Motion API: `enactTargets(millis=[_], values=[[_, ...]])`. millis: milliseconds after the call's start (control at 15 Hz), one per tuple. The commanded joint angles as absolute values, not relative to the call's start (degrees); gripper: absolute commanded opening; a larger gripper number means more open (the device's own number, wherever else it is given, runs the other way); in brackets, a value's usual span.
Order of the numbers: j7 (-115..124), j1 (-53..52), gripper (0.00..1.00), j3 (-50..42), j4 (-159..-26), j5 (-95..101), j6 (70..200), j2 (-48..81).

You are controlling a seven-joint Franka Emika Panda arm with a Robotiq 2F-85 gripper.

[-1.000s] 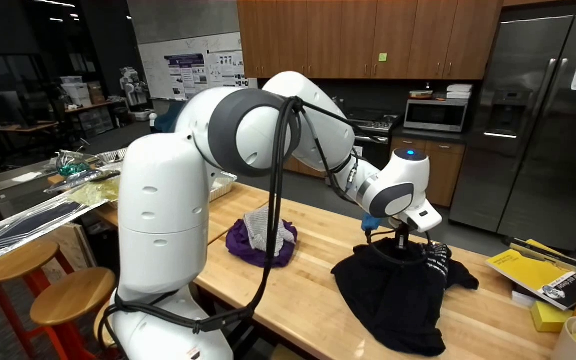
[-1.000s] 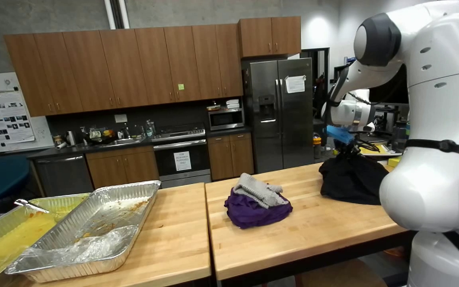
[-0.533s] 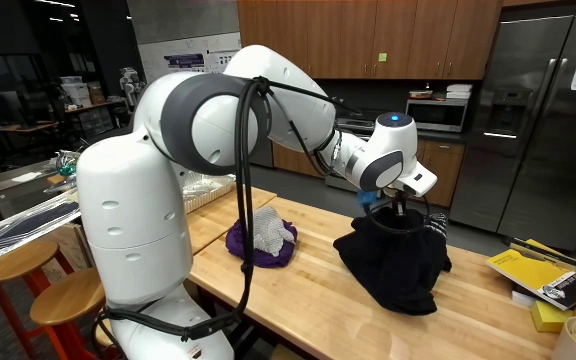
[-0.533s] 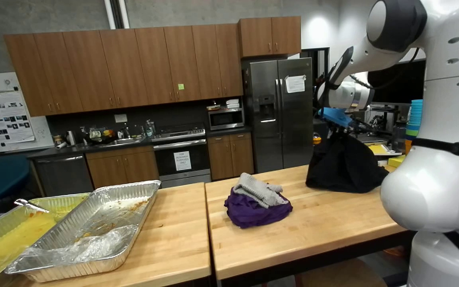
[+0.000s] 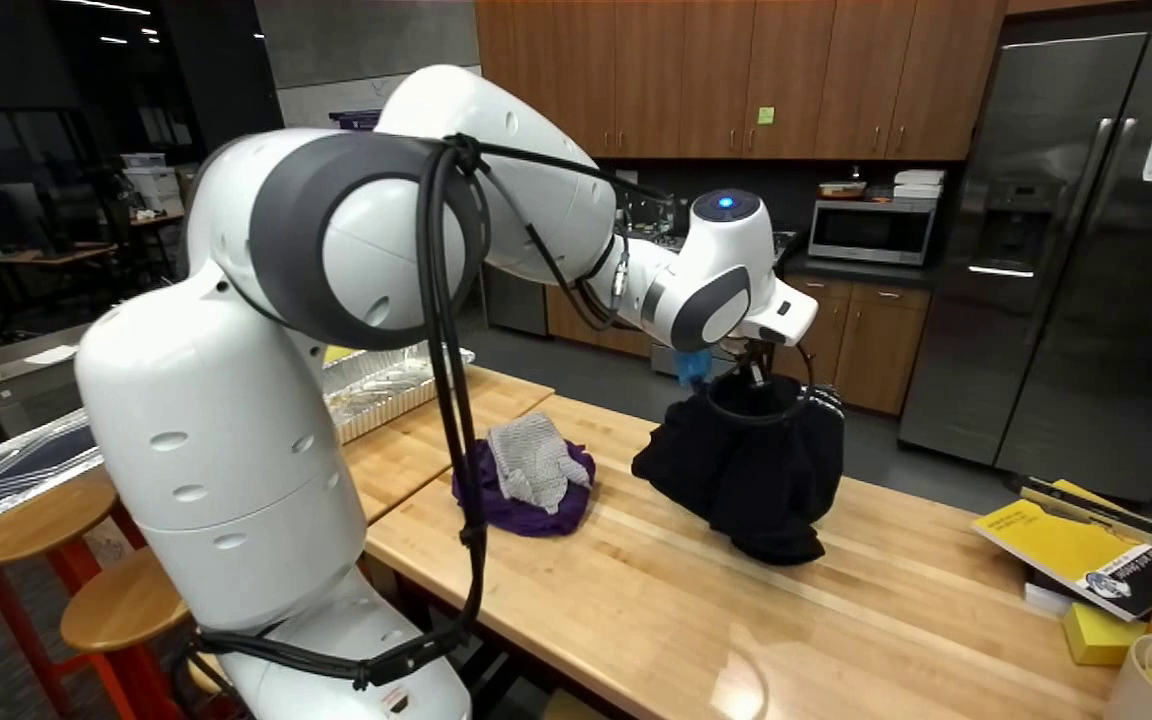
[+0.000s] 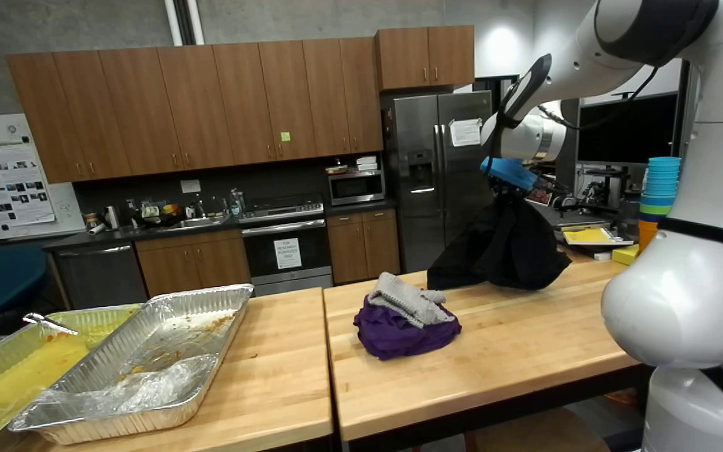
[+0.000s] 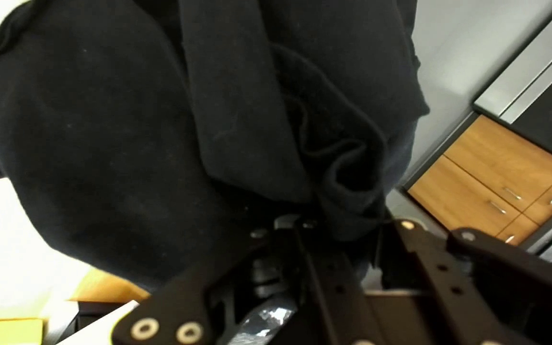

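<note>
A black garment (image 5: 736, 490) with white print hangs in folds from my gripper (image 5: 757, 376), which is shut on it near its top. In the wrist view the cloth (image 7: 137, 143) fills much of the picture, and a bunched fold of it sits between the fingers of the gripper (image 7: 345, 230). The fingertips themselves are mostly hidden by the dark fabric. The garment's lower end touches the table (image 5: 636, 620). Beside it lies a bundled purple cloth (image 6: 399, 336) with a grey knitted cloth (image 6: 408, 301) on top, seen in both exterior views.
Foil trays (image 6: 148, 351) stand on the adjoining table, past a narrow gap. A yellow book (image 5: 1076, 545), a yellow block (image 5: 1101, 635) and stacked coloured cups (image 6: 661, 182) occupy the far end. Wooden stools (image 5: 116, 590) stand on the floor by the arm.
The gripper has risen and moved towards the purple bundle, carrying the black garment, which was spread on the table and now hangs more gathered. The purple and grey cloths have stayed put.
</note>
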State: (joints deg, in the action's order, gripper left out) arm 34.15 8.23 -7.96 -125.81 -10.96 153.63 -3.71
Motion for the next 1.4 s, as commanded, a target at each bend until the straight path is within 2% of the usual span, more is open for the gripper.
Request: enactTargets(millis=[0,267,333,800,1333], values=[[30.3,7.4,0.06,-6.3,-130.0,-10.6,155.4,-9.6],[25.3,6.5,0.06,-4.3,-134.4,-11.2,156.9,-14.9],[30.9,5.2,0.06,-0.2,-126.6,-8.6,157.6,-7.6],[37.2,1.9,0.06,9.0,-114.9,2.2,157.0,-0.4],[33.6,-1.1,0.06,12.6,-110.2,5.8,154.1,1.3]])
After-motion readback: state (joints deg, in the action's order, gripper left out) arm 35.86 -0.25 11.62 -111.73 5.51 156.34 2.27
